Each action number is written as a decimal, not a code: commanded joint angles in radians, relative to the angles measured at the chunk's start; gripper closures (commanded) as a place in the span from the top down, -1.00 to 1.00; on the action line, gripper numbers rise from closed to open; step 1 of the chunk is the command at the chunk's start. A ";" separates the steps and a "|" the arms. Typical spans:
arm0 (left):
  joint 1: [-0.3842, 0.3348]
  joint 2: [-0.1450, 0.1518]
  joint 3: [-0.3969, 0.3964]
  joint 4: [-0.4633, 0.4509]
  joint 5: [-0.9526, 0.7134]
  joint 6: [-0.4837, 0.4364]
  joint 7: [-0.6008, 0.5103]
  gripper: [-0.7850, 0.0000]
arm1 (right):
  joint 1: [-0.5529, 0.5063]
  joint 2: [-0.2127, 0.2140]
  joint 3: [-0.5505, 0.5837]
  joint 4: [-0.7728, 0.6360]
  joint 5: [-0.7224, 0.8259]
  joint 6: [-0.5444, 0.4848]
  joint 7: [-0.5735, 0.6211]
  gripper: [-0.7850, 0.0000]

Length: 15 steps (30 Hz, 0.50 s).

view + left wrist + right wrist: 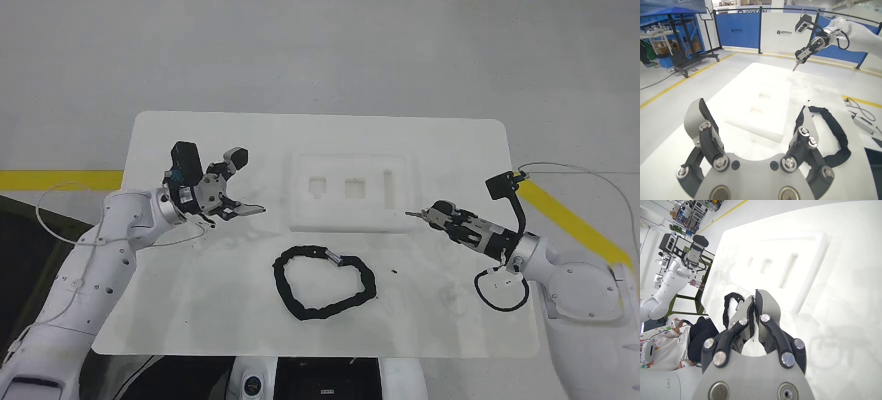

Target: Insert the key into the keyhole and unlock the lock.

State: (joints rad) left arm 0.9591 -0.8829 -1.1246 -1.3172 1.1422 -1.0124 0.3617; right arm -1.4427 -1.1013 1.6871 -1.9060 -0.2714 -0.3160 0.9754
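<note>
In the top view, the chain lock [325, 283] is seen looped on the table [200, 310], before the white foam tray [350, 222] and between the arms. The key [412, 213] is pinched in the closed right gripper [430, 213], well apart from the lock. The left gripper [245, 183] is spread, holding nothing. In the left wrist view, the lock's sleeve is found just beside the open fingers [806, 121]. In the right wrist view, the lock's metal end [739, 305] is shown beyond the shut pads; the keyhole cannot be made out. That end should probably be steadied first, then the key lined up before being pushed and turned.
</note>
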 commanded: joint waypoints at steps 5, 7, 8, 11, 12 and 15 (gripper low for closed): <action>-0.055 -0.001 0.136 -0.013 -0.070 0.000 -0.169 1.00 | 0.000 0.000 0.000 0.000 0.000 0.000 0.000 -1.00; -0.077 0.000 0.196 -0.032 -0.086 0.000 -0.212 1.00 | 0.000 0.000 0.000 0.000 0.000 0.000 0.000 -1.00; -0.088 0.001 0.224 -0.039 -0.095 0.000 -0.231 1.00 | 0.000 0.000 0.000 0.000 0.000 0.000 0.000 -1.00; -0.124 0.003 0.306 -0.056 -0.114 0.000 -0.276 1.00 | 0.000 0.000 0.000 0.000 0.000 0.000 0.000 -1.00; -0.137 0.004 0.332 -0.058 -0.115 0.000 -0.290 1.00 | 0.000 0.000 0.000 0.000 0.000 0.000 0.000 -1.00; -0.179 0.004 0.410 -0.065 -0.113 0.000 -0.335 1.00 | 0.000 0.000 0.000 0.000 0.000 0.000 0.000 -1.00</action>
State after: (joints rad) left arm 0.7923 -0.8787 -0.7387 -1.3804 1.0264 -1.0123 0.0380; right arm -1.4427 -1.1013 1.6871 -1.9060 -0.2714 -0.3160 0.9754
